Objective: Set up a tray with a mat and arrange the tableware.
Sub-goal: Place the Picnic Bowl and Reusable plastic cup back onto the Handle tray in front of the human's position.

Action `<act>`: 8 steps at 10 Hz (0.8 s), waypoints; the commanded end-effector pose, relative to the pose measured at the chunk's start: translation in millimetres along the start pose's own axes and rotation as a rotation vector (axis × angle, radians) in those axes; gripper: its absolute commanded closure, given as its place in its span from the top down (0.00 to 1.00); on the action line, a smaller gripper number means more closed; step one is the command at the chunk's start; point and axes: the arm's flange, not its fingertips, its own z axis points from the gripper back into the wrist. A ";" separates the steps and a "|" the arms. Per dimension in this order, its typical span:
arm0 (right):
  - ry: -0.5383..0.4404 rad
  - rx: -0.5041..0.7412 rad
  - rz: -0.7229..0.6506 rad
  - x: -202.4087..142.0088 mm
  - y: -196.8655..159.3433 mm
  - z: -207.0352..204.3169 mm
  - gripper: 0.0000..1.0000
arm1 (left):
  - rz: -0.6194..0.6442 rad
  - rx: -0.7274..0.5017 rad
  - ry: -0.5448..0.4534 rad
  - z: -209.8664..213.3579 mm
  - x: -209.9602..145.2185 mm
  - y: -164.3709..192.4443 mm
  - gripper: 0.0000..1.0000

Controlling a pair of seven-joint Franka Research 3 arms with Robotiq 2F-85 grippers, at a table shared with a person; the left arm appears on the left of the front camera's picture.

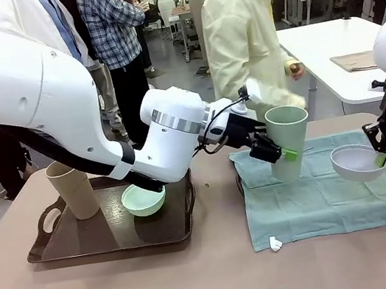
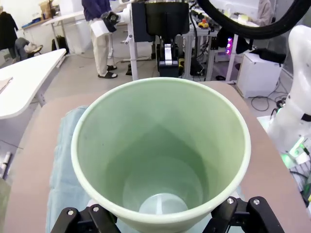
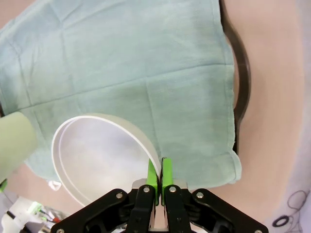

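Our left gripper [image 1: 288, 153] clasps the pale green cup [image 1: 288, 124] upright over the mat [image 1: 322, 200], far left, so straight down seems its way; our right gripper [image 1: 382, 158] pinches the greyish white bowl [image 1: 355, 162] by its rim, further right

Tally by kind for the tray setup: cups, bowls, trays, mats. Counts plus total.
Cups: 2 (tan cup, pale green cup)
Bowls: 2 (mint bowl, greyish white bowl)
Trays: 2 (brown tray, second tray under the mat)
Mats: 1 (teal mat)
Total: 7
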 end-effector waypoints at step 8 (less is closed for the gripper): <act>-0.088 0.027 0.064 26.3 11.2 -44.0 0.04 | -0.162 -0.064 -0.021 -36.5 -40.3 7.9 0.85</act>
